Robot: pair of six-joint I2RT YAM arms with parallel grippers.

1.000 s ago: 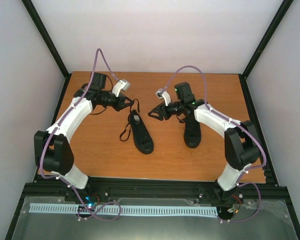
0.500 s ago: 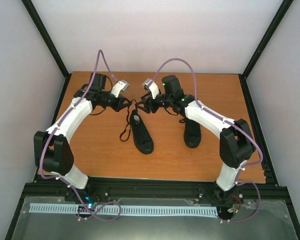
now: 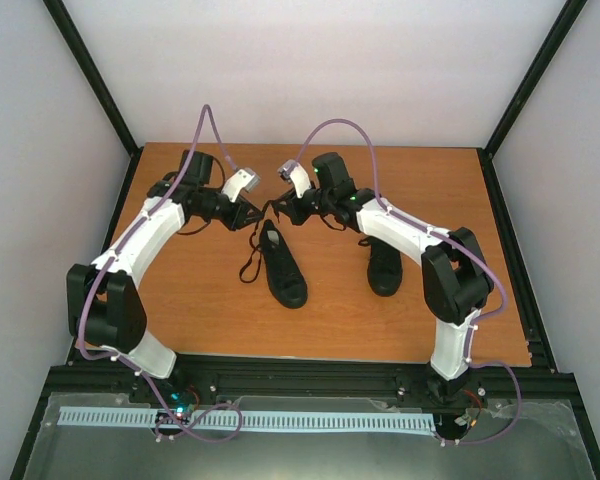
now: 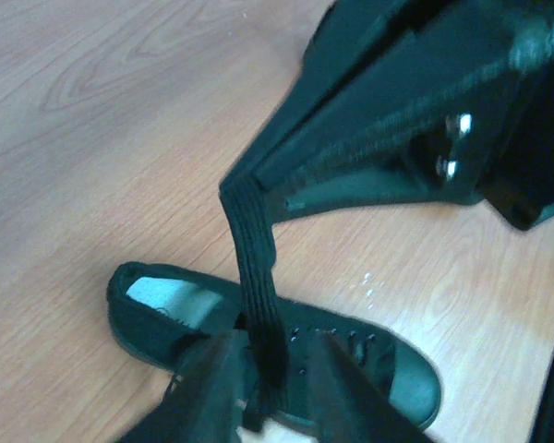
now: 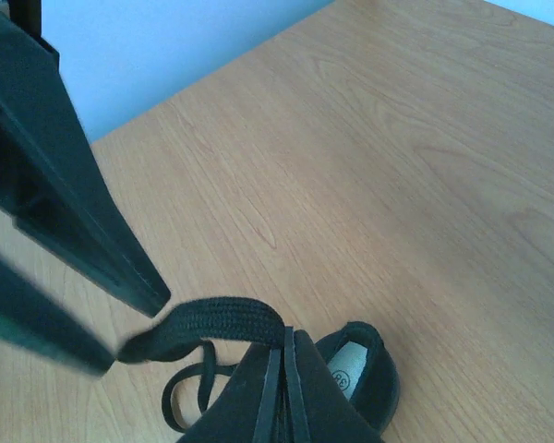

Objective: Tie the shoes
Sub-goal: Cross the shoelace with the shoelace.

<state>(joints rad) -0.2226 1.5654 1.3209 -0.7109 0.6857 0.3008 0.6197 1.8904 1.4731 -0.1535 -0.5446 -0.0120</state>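
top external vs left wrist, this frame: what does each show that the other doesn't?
Only top external: the second shoe off to the right, and a slack lace loop lying on the table.
Only left wrist: the eyelets.
Both: the middle shoe, with both claws meeting above its heel end.

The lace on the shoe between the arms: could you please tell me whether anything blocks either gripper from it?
Nothing visible does: the left gripper is partly open around the lace and the right gripper pinches it above the shoe.
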